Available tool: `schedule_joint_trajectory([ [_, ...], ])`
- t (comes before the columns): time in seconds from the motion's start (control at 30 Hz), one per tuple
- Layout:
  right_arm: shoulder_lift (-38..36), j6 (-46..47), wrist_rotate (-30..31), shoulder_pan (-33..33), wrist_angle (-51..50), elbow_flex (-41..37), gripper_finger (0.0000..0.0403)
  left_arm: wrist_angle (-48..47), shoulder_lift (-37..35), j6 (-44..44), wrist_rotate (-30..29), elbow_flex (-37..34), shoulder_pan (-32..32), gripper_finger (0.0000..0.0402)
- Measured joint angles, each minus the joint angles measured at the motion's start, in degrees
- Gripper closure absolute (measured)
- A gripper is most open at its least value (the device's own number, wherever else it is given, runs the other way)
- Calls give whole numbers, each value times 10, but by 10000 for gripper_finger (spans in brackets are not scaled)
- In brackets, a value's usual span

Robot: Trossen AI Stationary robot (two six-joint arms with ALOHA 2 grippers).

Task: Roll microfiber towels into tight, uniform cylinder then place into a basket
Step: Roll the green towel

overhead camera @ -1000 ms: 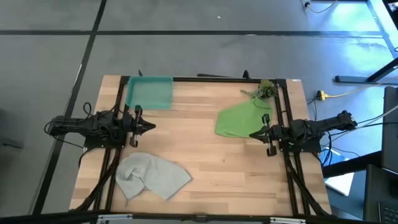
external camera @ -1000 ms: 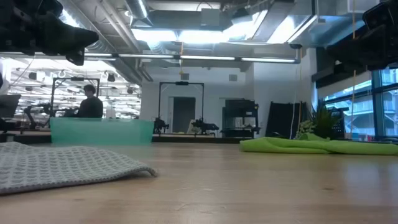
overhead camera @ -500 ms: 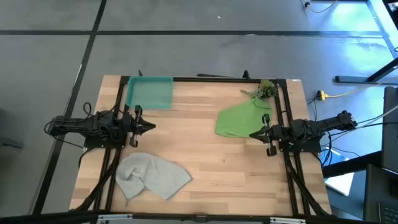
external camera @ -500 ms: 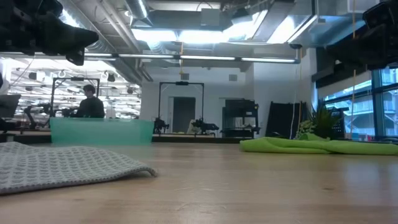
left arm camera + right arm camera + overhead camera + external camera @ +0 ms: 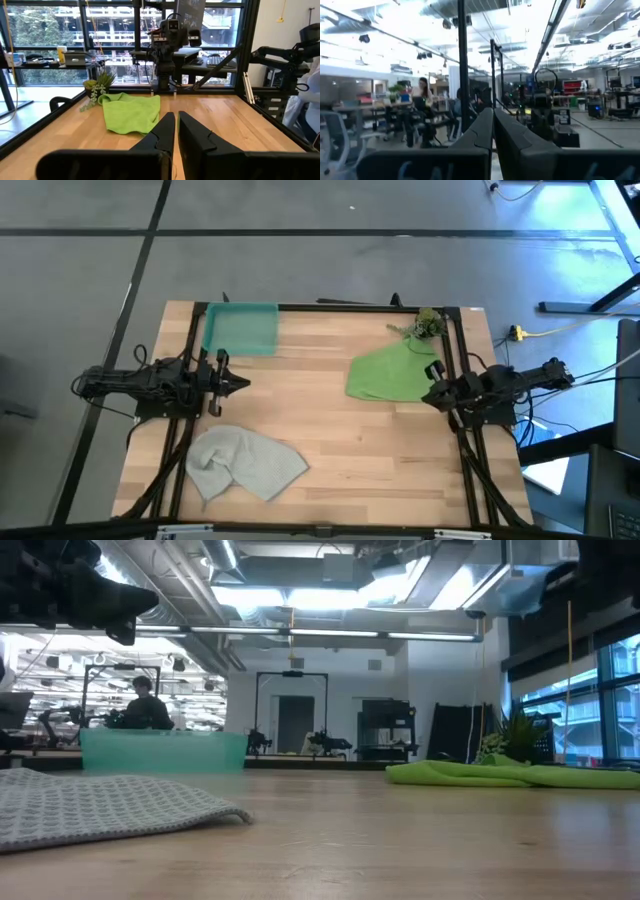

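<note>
The lime green towel (image 5: 385,372) lies crumpled flat on the table at the far right; it also shows in the left wrist view (image 5: 131,112) and the low view (image 5: 510,774). The pale grey towel (image 5: 245,462) lies bunched at the near left (image 5: 100,808). The teal basket (image 5: 240,328) stands at the far left corner (image 5: 163,752). My left gripper (image 5: 240,385) hovers shut above the table's left side (image 5: 176,131). My right gripper (image 5: 432,392) is shut (image 5: 492,127) and raised by the right edge, beside the green towel's near right part.
A small leafy plant sprig (image 5: 425,325) lies at the far right corner, just beyond the green towel. A black frame rail (image 5: 330,307) runs round the table. Bare wood lies in the table's middle (image 5: 320,400). A person (image 5: 143,705) shows in the room behind the basket.
My right gripper has drawn back toward the table's right edge and risen, staying shut. The towels, the basket and my left arm have kept still.
</note>
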Motion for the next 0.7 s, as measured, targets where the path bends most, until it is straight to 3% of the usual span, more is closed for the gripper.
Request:
schedule_joint_trajectory([
  [0.2,0,1,43,0,2,0,388,0,0,0,0,0,0,383],
  [0.5,0,-74,84,0,-6,2,399,0,0,0,0,0,0,383],
  [0.7,3,-102,139,0,-169,81,401,0,0,0,0,0,0,383],
])
